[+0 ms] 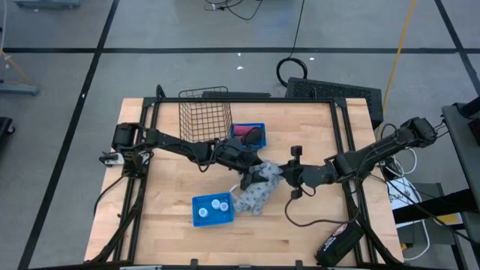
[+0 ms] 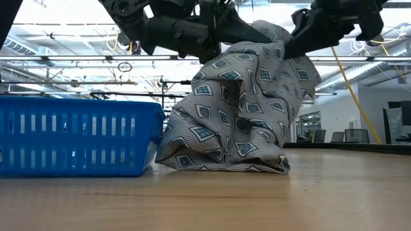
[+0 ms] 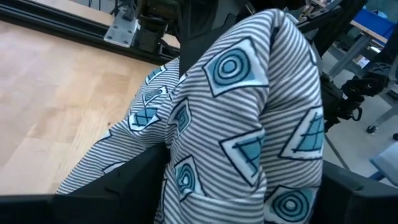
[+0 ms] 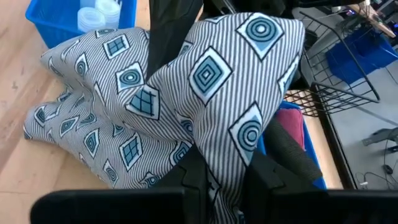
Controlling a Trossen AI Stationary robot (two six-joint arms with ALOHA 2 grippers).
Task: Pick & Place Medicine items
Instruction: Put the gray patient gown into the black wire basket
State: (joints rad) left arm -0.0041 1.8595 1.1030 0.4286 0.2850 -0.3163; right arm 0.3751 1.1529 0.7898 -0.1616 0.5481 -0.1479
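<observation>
Only the right gripper pinches the limp patterned cloth; at seven o'clock, light, rigid, slippery white bottles want sideways gripping.

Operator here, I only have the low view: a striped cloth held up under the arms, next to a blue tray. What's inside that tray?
Observer: From above, the blue tray holds small white bottles. It sits beside the cloth.
Operator: Which gripper has the cloth?
Observer: The right gripper is shut on a fold of it. The left gripper is at the cloth's top too, but I can't tell its grip.
Operator: Anything behind the cloth?
Observer: A second blue tray with a pink item in it, next to a wire basket.
</observation>
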